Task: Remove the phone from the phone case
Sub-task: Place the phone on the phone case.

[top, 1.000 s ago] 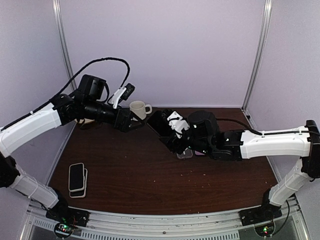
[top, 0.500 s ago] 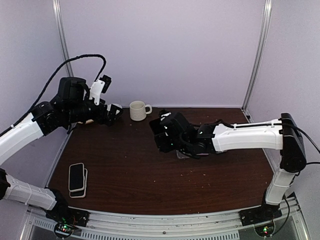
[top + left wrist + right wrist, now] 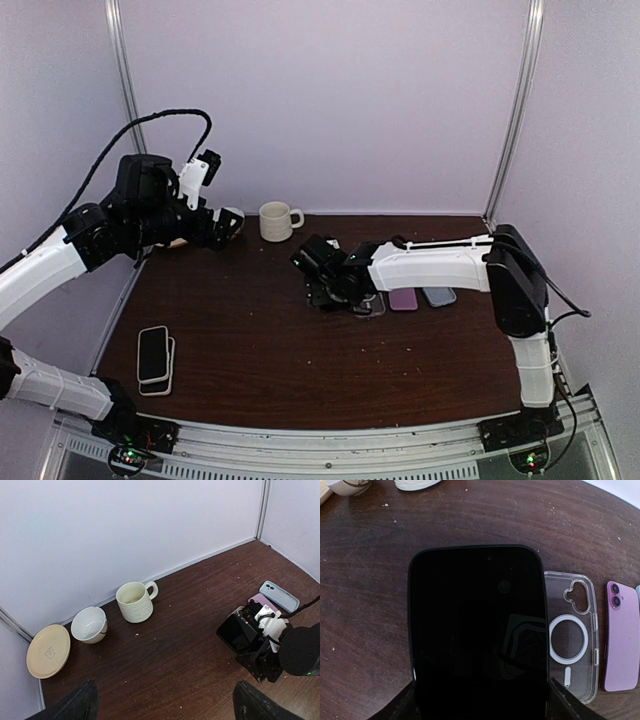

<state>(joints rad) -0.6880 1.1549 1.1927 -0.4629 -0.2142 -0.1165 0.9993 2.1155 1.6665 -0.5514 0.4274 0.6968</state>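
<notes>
Dark worktop (image 3: 300, 370): right tool (image 3: 480, 707) clamped on phone (image 3: 477, 625) edges beside empty case (image 3: 570, 640), left tool (image 3: 165, 705) apart; slick glass could slip and drop.

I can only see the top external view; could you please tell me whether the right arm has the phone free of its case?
Observer: Yes. In the right wrist view, the right jaws grip a bare black phone by its edges, screen dark, with no case on it.
Operator: Thank you. Where is the case?
Observer: The clear case lies flat and empty on the table, just beside the held phone. It has a white ring on its back.
Operator: And is the left arm carrying anything?
Observer: No. In the left wrist view, the left jaws stand wide open with nothing between them.
</notes>
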